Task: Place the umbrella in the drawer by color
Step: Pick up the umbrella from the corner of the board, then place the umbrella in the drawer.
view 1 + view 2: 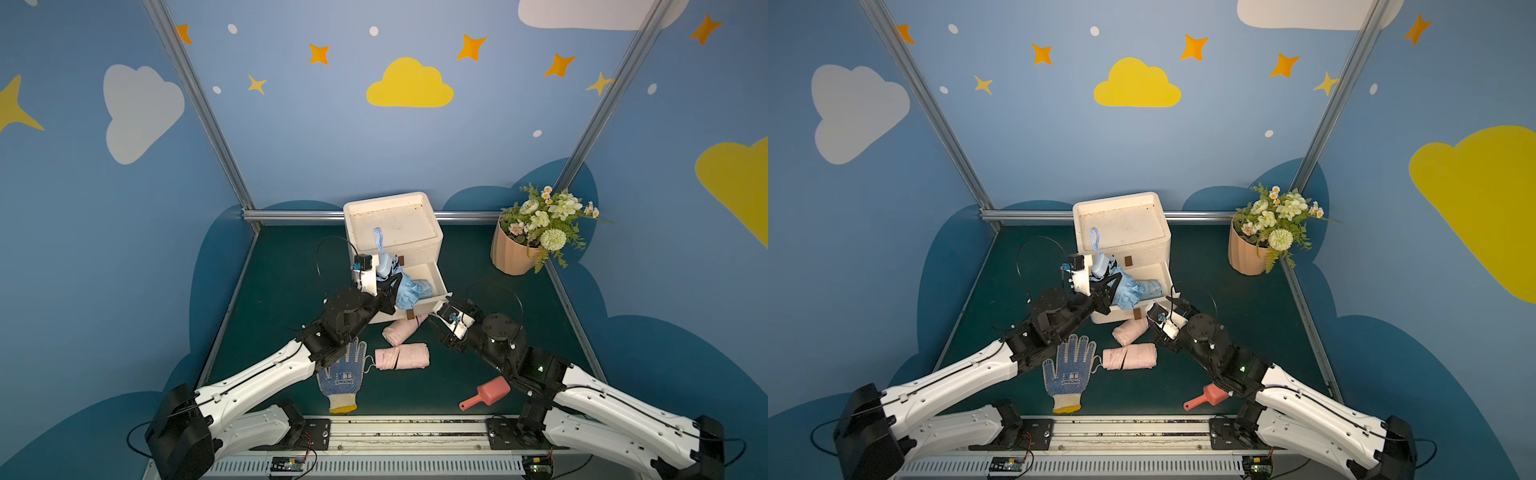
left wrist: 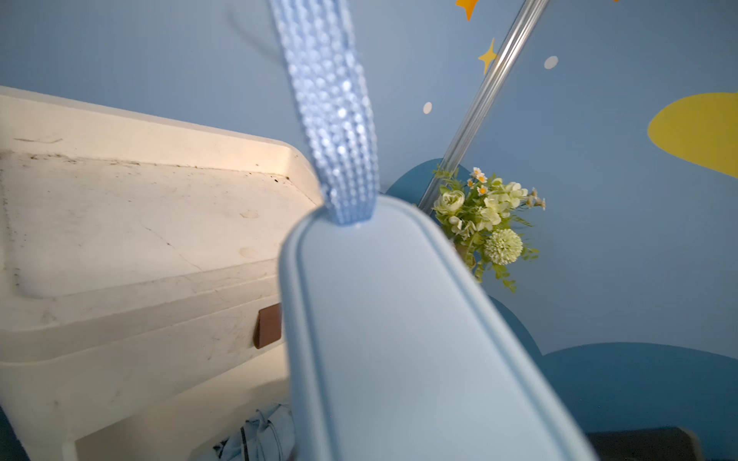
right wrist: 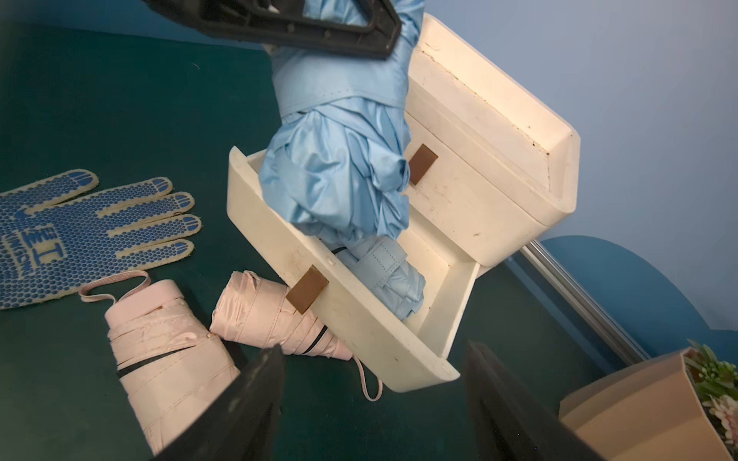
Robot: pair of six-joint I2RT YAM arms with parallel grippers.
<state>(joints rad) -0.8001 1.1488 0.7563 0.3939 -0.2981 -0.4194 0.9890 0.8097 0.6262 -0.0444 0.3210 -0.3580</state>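
one blue umbrella [image 3: 335, 175] gripped by left hand [image 1: 390, 288], overhanging drawer [image 3: 359, 319] rim; right hand [image 3: 375, 351] spread near front corner.

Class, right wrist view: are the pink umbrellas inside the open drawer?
No: one pink umbrella and the other pink umbrella lie on the table, outside the drawer.

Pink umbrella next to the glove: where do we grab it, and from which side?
Take the pink umbrella on the half away from the glove, from straight above with the open right gripper, fingers across its narrow width. It lies flat on the mat; near the cord end the other pink umbrella crowds one long side, leaving less room.
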